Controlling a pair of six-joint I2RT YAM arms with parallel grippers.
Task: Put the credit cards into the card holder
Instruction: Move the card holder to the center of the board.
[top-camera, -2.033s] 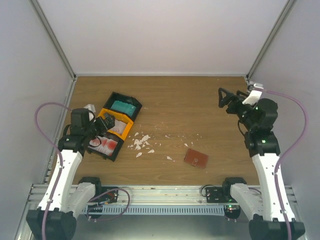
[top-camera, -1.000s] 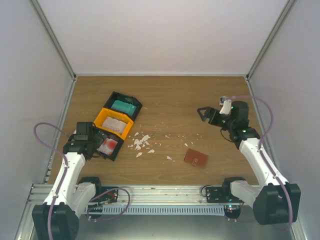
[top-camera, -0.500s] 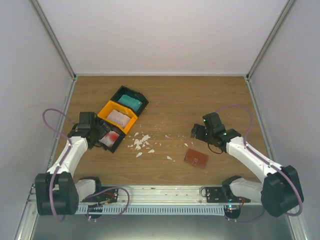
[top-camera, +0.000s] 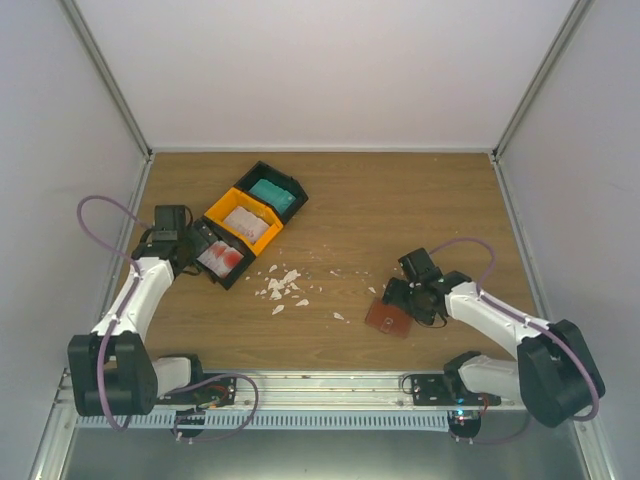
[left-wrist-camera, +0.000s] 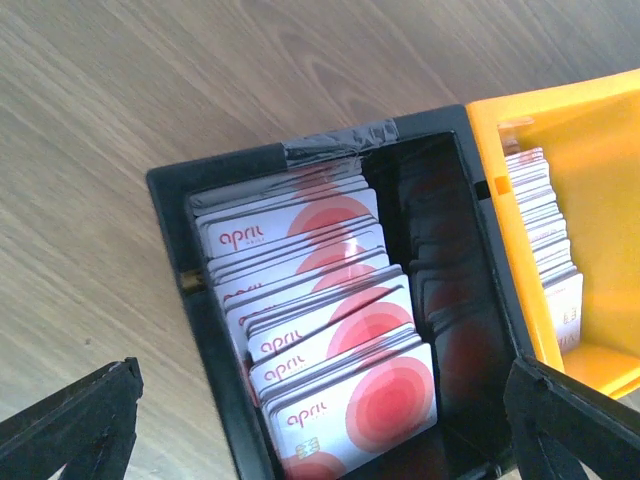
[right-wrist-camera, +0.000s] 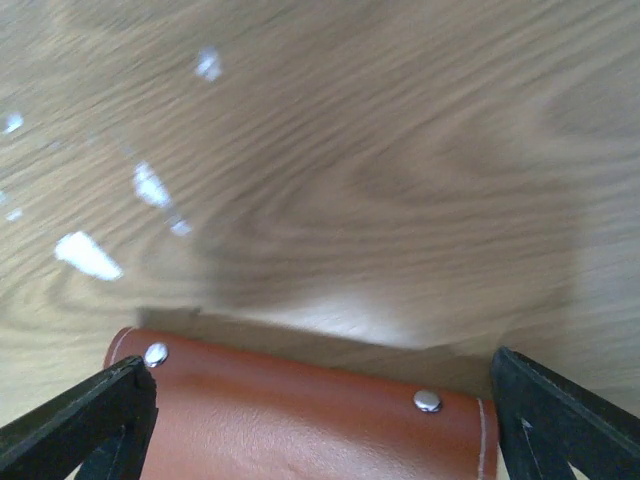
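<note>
Right fingers (right-wrist-camera: 70, 420) lowered over the card holder (right-wrist-camera: 320, 420), spread wide, left fingers (left-wrist-camera: 70, 425) released above red-and-white credit cards (left-wrist-camera: 330, 340) in the tray (left-wrist-camera: 208, 330), white scraps (top-camera: 282, 285) between, holder's near edge cropped

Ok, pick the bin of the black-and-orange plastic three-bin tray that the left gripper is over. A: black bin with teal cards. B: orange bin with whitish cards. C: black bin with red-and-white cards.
C: in the left wrist view the open left gripper frames the black bin packed with red-and-white plastic cards.
</note>
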